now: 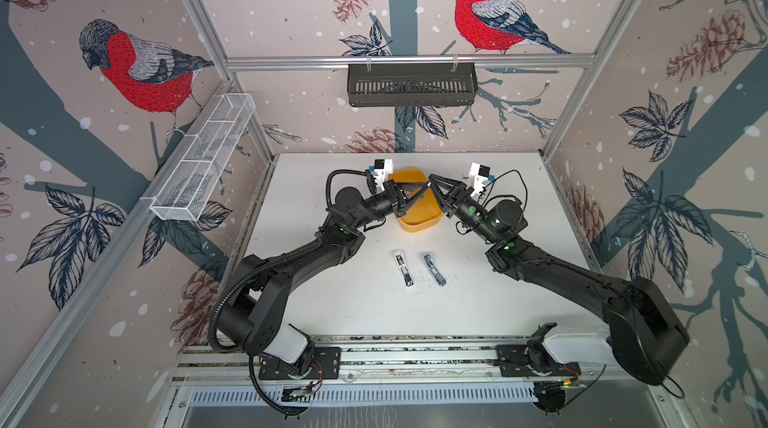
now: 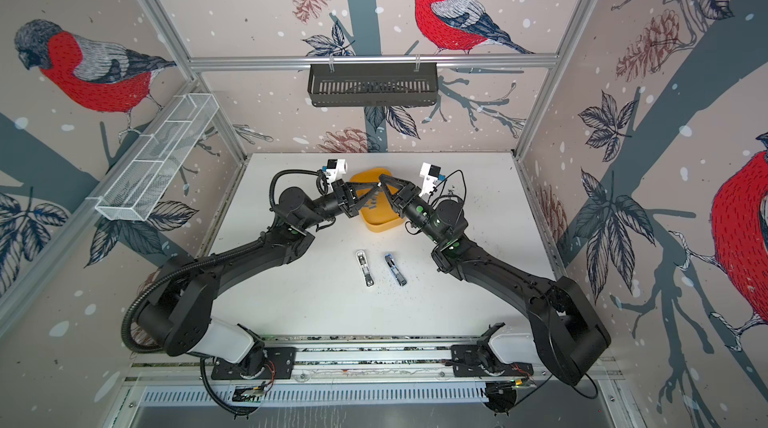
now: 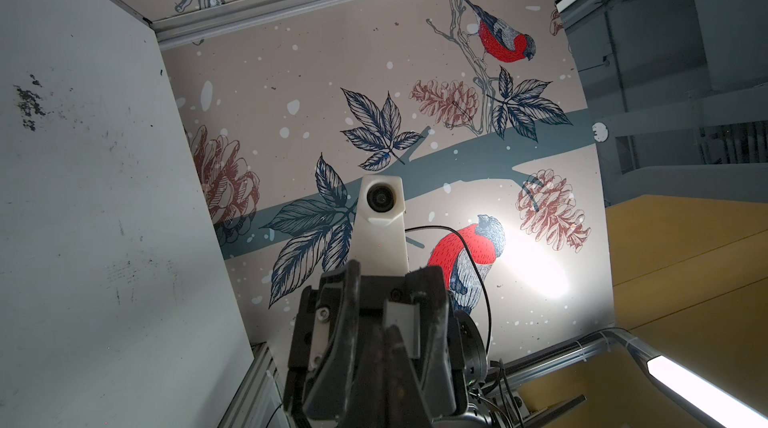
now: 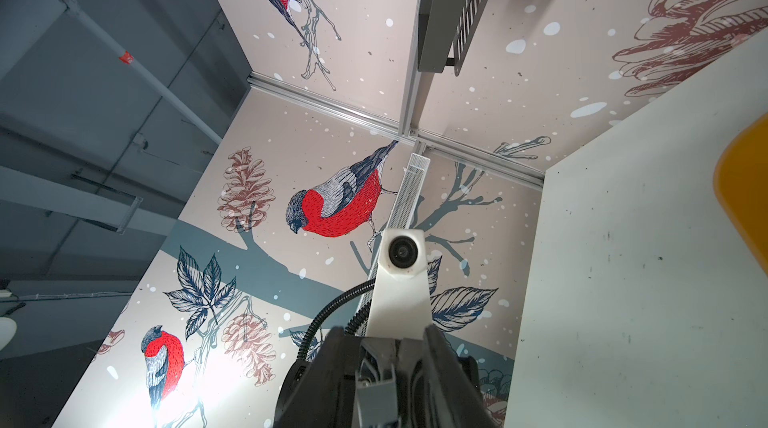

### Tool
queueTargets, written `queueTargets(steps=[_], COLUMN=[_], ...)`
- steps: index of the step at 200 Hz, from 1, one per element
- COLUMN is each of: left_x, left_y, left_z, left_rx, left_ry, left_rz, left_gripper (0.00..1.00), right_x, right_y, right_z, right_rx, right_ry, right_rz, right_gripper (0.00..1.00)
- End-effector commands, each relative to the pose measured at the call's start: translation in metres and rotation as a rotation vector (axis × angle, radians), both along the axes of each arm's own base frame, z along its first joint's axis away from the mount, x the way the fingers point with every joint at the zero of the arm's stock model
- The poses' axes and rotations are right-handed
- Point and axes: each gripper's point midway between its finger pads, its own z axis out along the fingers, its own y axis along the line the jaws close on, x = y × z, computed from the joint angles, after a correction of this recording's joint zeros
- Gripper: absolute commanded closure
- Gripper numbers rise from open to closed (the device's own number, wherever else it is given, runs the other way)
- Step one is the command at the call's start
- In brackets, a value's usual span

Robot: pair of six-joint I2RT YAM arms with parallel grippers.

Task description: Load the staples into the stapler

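A white desk carries a yellow plastic tray with rounded corners at its far middle. Both black arms reach in over the tray, so that the left claw and the right claw meet tip to tip above it. The left claw's fingers lie pressed together in the left wrist view, and I cannot tell whether anything is pinched between them. In the right wrist view the right claw's fingers show a gap, but I cannot tell whether they stand free or press on something. Small grey marks in the tray bed between the two claws, seen in a top view, look like the staples, though they are too small to make out singly. Nearer the arm bases, well apart from the tray, a white stapler and a blue stapler lie side by side on the desk, not touching.
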Motion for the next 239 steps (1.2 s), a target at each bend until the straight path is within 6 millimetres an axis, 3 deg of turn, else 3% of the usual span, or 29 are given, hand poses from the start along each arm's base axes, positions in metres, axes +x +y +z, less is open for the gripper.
queueTargets(steps=[1,239], left_x=[-0.0050,-0.0042], left_y=[0.0011,-0.0004], left_z=[0.0121,0.0097], left_rx=[-0.031,-0.024], left_ry=[-0.043,-0.044], left_rz=[-0.012,-0.013], left_gripper=[1.00,1.00], right_x=[-0.0048,-0.0031], right_y=[-0.0013,-0.0015], right_z=[0.0156,0.0109], right_rx=[0.037,0.029], right_ry=[-0.053,-0.041], right_rz=[0.011,0.008], right_gripper=[0.68,0.83])
